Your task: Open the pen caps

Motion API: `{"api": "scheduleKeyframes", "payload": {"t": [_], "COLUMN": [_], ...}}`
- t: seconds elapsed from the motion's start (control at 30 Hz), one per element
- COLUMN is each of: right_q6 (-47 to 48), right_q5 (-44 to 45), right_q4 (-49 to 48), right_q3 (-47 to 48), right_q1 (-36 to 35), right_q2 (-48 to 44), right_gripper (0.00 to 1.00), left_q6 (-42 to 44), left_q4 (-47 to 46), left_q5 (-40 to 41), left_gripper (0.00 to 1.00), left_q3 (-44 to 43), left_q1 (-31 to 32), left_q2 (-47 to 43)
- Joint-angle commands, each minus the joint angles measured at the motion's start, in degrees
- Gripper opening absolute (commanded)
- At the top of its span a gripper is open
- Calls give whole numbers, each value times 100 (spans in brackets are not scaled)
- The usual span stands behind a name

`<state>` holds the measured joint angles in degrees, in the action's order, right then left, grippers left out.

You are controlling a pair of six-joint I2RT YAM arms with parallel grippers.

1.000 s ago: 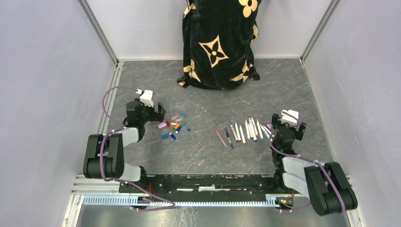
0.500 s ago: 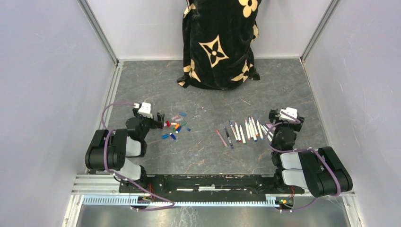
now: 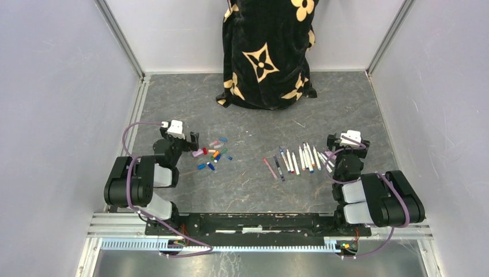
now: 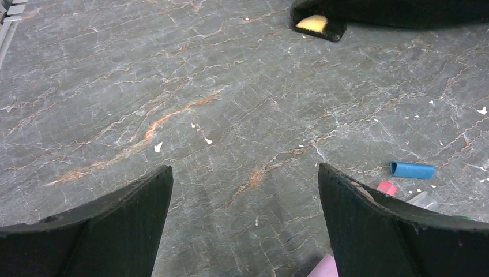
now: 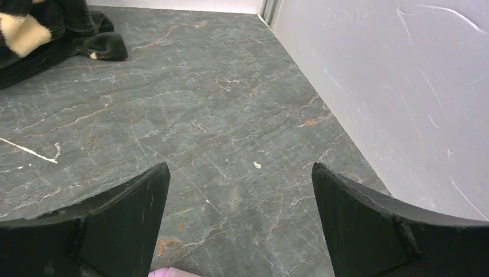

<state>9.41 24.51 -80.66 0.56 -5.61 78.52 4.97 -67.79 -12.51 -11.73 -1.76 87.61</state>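
Several loose pen caps [image 3: 212, 154] in pink, blue, red, orange and green lie in a cluster left of centre. A row of several pens [image 3: 300, 158], mostly white-barrelled, lies right of centre. My left gripper [image 3: 185, 140] is open and empty, low just left of the caps; its wrist view shows a blue cap [image 4: 412, 169], a red one [image 4: 387, 187] and a pink cap's edge [image 4: 324, 268] by the right finger. My right gripper [image 3: 346, 141] is open and empty at the right end of the pens; a pink tip [image 5: 173, 274] shows at its wrist view's bottom edge.
A black cloth bag with tan flower prints [image 3: 268, 52] stands at the back centre. Grey walls enclose the marbled floor [image 3: 248, 121] on the left, right and back; the right wall [image 5: 392, 86] is close to my right gripper.
Both arms have risen slightly. The left gripper drew slightly left from the caps; the right gripper rose slightly at the pens' right end. Caps and pens have not moved.
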Motion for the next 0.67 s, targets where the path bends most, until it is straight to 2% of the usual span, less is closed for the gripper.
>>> {"api": "scheduleKeyframes", "payload": {"t": [0.0, 0.63], "right_q6": [-150, -150], "right_q5": [-187, -190], "right_q4": [-90, -100], "right_q3": [-667, -667], "right_q1": [12, 11], "right_q2": [-91, -83], "right_gripper": [98, 98], "left_q6": [-282, -278], "left_q4": [-239, -140], "left_q5": [74, 66], "left_gripper": [100, 100], "left_q3": [-47, -113], "left_q1": [8, 9], "left_q2": [-8, 33]}}
